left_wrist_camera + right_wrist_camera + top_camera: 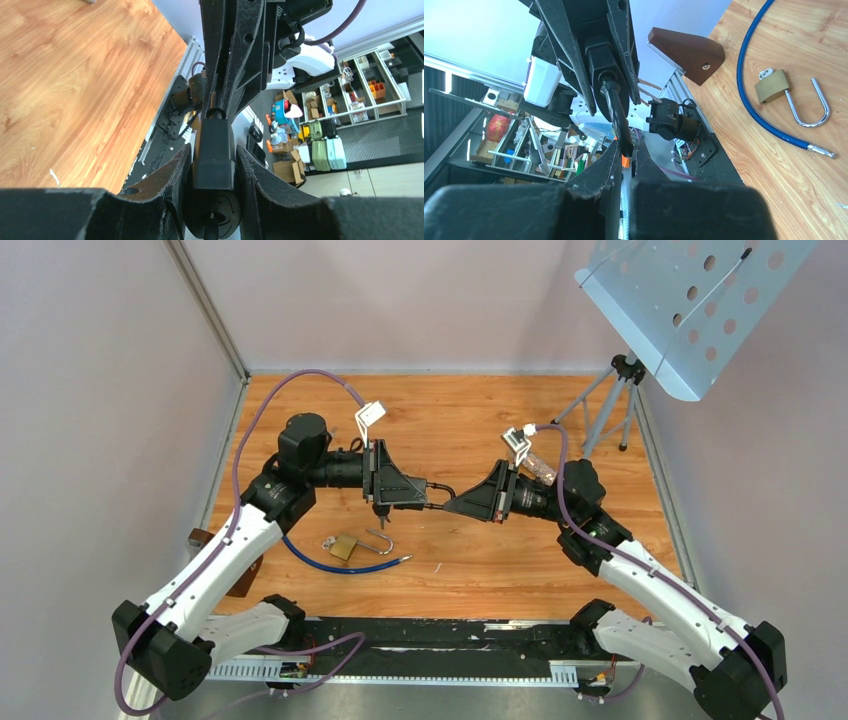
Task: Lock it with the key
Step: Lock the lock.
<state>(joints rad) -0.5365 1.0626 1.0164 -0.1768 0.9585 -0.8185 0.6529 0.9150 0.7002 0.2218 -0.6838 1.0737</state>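
Note:
A brass padlock (343,547) lies on the wooden table with its silver shackle (380,540) open, beside a blue cable (340,566). It also shows in the right wrist view (771,86), with a small silver piece at its end. My left gripper (420,498) is shut on a black block-shaped piece (213,155), held above the table. A black U-shaped padlock shackle runs from that piece into my right gripper (626,150), which is shut on its bend. The two grippers (447,505) meet tip to tip in the air, behind the padlock.
A blue perforated music stand (690,310) on a tripod (610,405) stands at the back right. A brown wooden block (200,537) sits at the table's left edge, also in the right wrist view (686,52). Grey walls enclose the table.

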